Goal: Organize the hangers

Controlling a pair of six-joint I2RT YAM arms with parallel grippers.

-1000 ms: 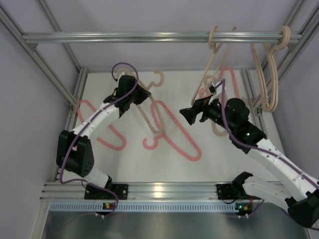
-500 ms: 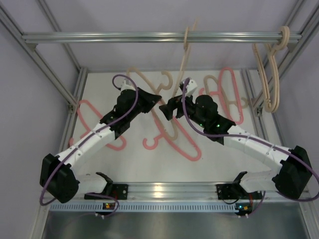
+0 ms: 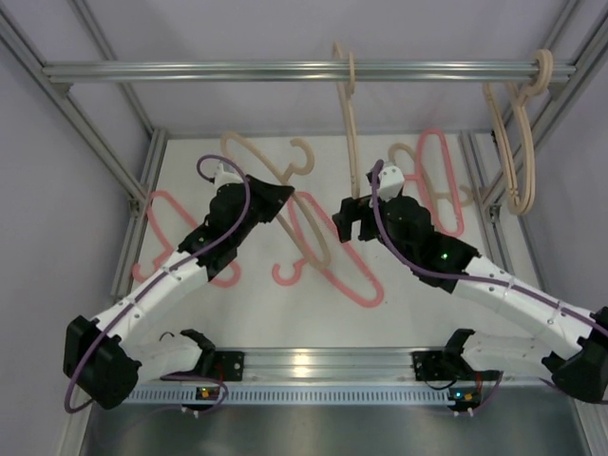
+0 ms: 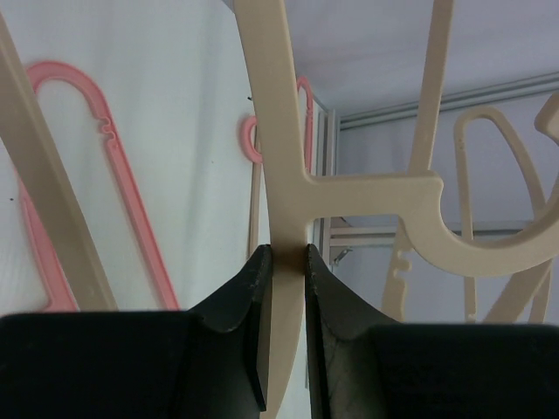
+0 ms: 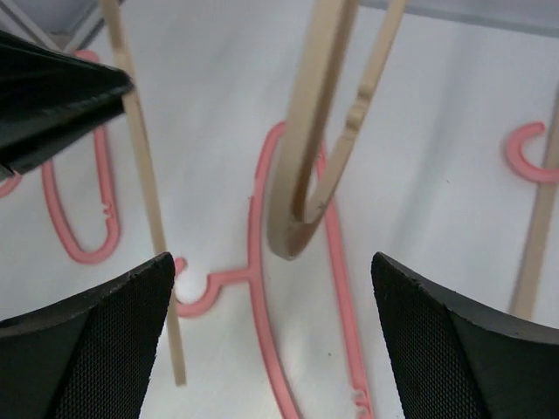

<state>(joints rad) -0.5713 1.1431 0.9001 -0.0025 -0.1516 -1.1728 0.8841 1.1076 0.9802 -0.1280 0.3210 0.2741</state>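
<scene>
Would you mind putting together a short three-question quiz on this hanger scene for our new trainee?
1. True or false: the left hand is clamped on a beige hanger.
2. Pick one: the right hand is A) open, with nothing between its fingers, B) shut on a pink hanger, C) resting flat on the table.
3. Short answer: what colour is the lone hanger hooked near the middle of the top rail?

Key: 1 true. 2 A. 3 beige.
</scene>
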